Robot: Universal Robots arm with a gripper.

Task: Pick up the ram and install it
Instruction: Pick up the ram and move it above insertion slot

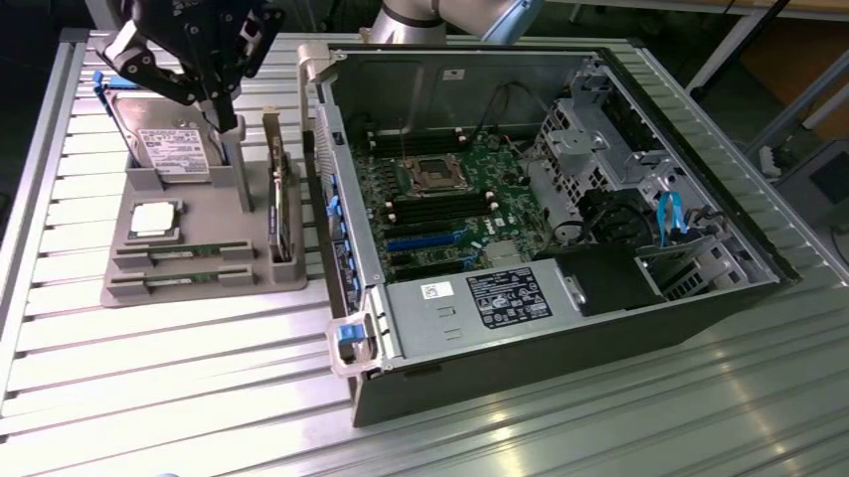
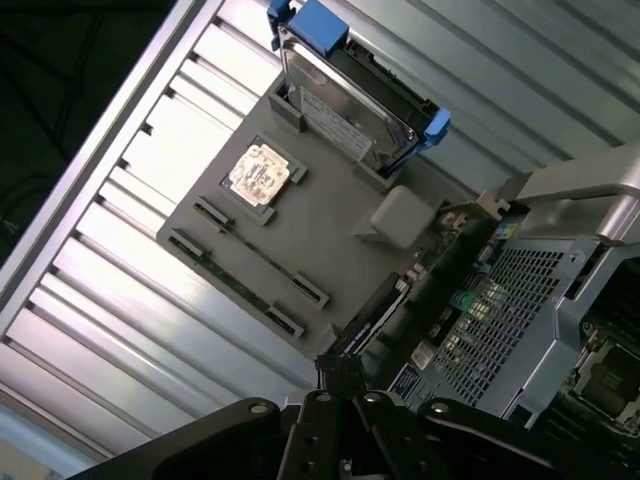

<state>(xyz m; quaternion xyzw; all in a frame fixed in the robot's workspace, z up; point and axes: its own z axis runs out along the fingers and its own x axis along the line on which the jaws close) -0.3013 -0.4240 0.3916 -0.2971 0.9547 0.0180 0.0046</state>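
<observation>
In the exterior view, a grey holder [image 1: 272,276] lies on the slatted bench [image 1: 159,378], beside the open computer case [image 1: 558,199]. The gripper [image 1: 229,127] hangs over the holder's far end, by the hard drive [image 1: 173,149], its fingers pressed together and holding nothing. The ram [image 1: 183,281] sits on edge in a slot at the holder's opposite end, well apart from the fingers. The processor chip [image 1: 155,219] lies between the ram and the hard drive, and a tall circuit card [image 1: 278,199] stands on the side toward the case.

In the wrist view, the closed gripper [image 2: 345,368] hovers off the holder's [image 2: 330,200] edge. The ram [image 2: 238,286] rests in its slot.
</observation>
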